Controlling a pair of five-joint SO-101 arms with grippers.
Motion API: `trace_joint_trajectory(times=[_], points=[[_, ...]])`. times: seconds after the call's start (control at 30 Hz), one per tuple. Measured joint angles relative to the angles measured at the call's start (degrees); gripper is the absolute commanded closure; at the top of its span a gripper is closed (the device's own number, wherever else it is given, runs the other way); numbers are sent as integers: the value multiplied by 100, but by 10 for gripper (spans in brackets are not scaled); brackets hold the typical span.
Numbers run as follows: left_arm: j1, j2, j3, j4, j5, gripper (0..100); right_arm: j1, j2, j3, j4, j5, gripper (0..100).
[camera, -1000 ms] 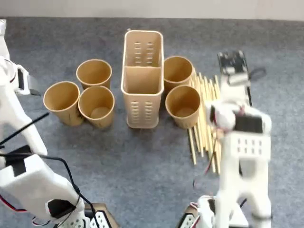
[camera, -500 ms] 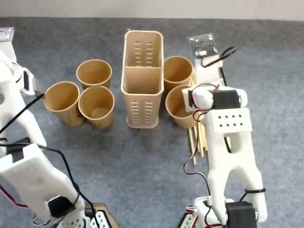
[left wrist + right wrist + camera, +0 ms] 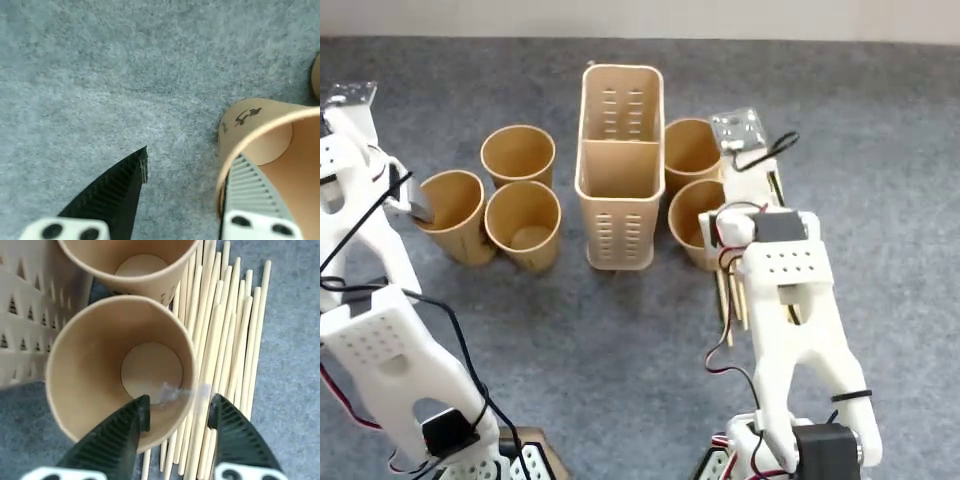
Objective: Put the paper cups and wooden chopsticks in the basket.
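Basket: your tan slotted plastic basket (image 3: 620, 235) stands mid-table on the grey carpet (image 3: 620, 360), with cups on both sides of it.
Cups: you have five brown paper cups (image 3: 518, 155), all upright on the carpet and none in the basket. Three are clustered on the basket's left side. Two stand close against its right side.
Left gripper: your left gripper (image 3: 192, 155) is spread wide across the rim of the outermost left cup (image 3: 265, 132). The grey finger sits inside the cup and the black finger hangs outside over bare carpet, clear of the cup's wall. You cannot tell whether the grey finger touches the inner wall.
Right gripper: your right gripper (image 3: 180, 401) is parted and straddles the wall of the nearer right cup (image 3: 120, 370). One black finger is inside the cup and the other is outside, above the sticks. Its fingers are not pressed onto the paper.
Farther right cup: the farther right cup (image 3: 135, 260) stands right next to the straddled one, beside the basket's wall.
Chopsticks: your pale wooden chopsticks (image 3: 235, 340) lie flat in a side-by-side bundle on the carpet. They are just beside the two right cups, on the side away from the basket. In the high view the right arm covers most of the bundle, and a few ends show below the nearer cup.
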Motion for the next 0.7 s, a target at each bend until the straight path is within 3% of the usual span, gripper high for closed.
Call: trace_joint_trajectory(times=[0.1,0.23,0.3,0.57,0.7], points=[[35,193,0,0,0,761,0,0,132,-35,0,827],[88,273,0,-44,0,911,0,0,211,-53,0,983],[132,273,0,-97,0,995,0,0,211,-53,0,988],[290,264,-176,-97,-281,995,9,0,211,-53,0,990],[141,273,-923,299,-299,996,176,0,-18,352,0,990]])
